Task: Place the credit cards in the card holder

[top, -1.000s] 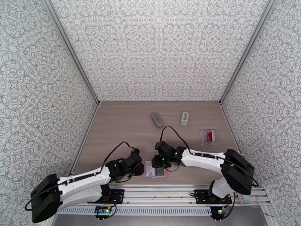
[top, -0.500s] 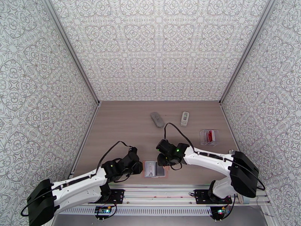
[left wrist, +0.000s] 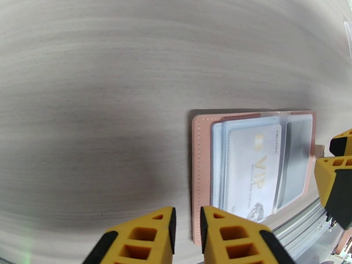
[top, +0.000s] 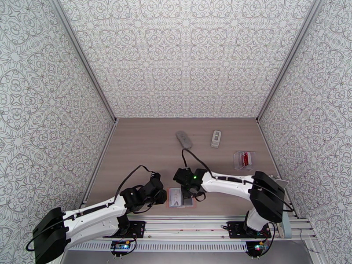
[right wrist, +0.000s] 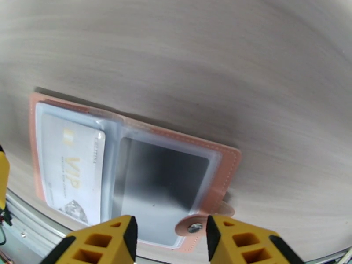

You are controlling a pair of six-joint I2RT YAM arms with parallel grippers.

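Note:
The card holder [top: 176, 199] is a pink wallet lying open at the table's near edge. A white VIP card [left wrist: 251, 168] sits in its left clear sleeve. A dark grey card [right wrist: 163, 185] shows through the right sleeve. A red card [top: 243, 159] stands in a clear box at the right. My left gripper [left wrist: 187, 234] hovers at the holder's left edge, jaws a narrow slit apart with nothing between them. My right gripper [right wrist: 171, 238] stands open over the holder's [right wrist: 132, 128] right half. The snap tab [right wrist: 193, 226] lies between its fingers.
A grey oblong object [top: 184, 139] and a small white device [top: 215, 138] lie at the back of the table. The metal rail [top: 198, 225] runs just in front of the holder's near side. Patterned walls close in the table on three sides.
My right gripper has shifted left and nearer over the holder, and its jaws have spread wider. The left arm has barely moved.

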